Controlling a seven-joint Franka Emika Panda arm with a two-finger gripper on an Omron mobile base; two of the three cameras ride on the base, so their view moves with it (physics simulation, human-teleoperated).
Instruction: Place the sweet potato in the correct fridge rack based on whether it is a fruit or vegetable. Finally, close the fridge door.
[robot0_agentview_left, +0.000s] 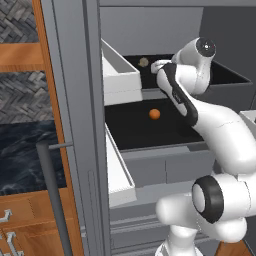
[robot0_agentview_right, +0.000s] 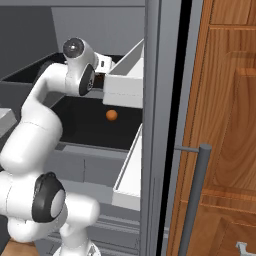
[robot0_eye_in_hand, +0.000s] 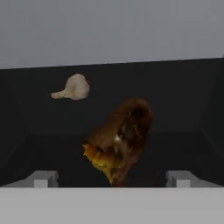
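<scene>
In the hand view the sweet potato (robot0_eye_in_hand: 119, 140), a dark brown lump with an orange-tan lower end, stands on end inside the upper dark rack (robot0_eye_in_hand: 183, 100). My gripper (robot0_eye_in_hand: 113, 177) is open, and there is a clear gap between each grey fingertip (robot0_eye_in_hand: 43, 178) and the potato. Whether the potato rests on the rack floor or hangs in the air I cannot tell. The left base view shows the hand (robot0_agentview_left: 159, 65) reaching over the front of the upper rack (robot0_agentview_left: 225, 75). The grey fridge door (robot0_agentview_left: 75, 125) stands open.
A pale garlic bulb (robot0_eye_in_hand: 74, 86) lies deeper in the same upper rack (robot0_agentview_left: 144, 61). A bright orange ball (robot0_agentview_left: 154, 114) sits in the pulled-out lower rack (robot0_agentview_left: 135, 132). White door bins (robot0_agentview_left: 120, 75) jut from the door. The door handle (robot0_agentview_right: 192, 195) is near the wooden cabinets (robot0_agentview_right: 225, 100).
</scene>
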